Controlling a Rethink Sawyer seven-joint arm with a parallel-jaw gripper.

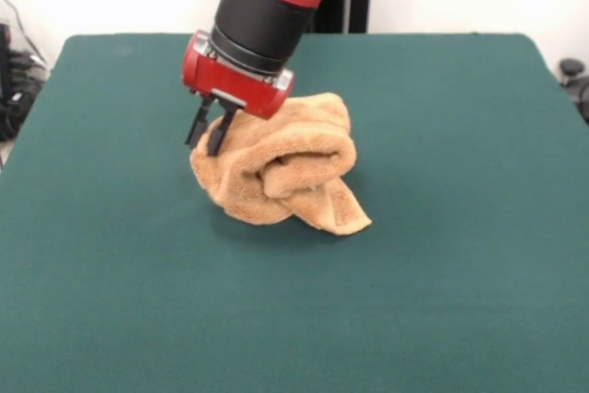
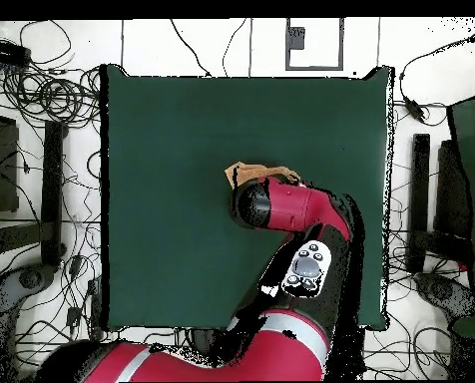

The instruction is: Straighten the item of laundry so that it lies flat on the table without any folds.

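Observation:
The golden-tan towel [image 1: 285, 167] lies crumpled in a rolled heap near the middle of the dark green table [image 1: 442, 301], with one corner trailing toward the front. My gripper [image 1: 202, 148] hangs tilted at the heap's left edge. Its two black fingers [image 1: 219, 133] stand a little apart, with a fold of the towel pinched between them. In the overhead view only a strip of towel [image 2: 251, 172] shows on the table [image 2: 162, 199] past the red arm [image 2: 291, 209], which hides the gripper.
The red and black arm [image 1: 267, 6] comes down from the top over the towel's back left. Cables and equipment [image 2: 42, 110] lie on the floor around the table's sides.

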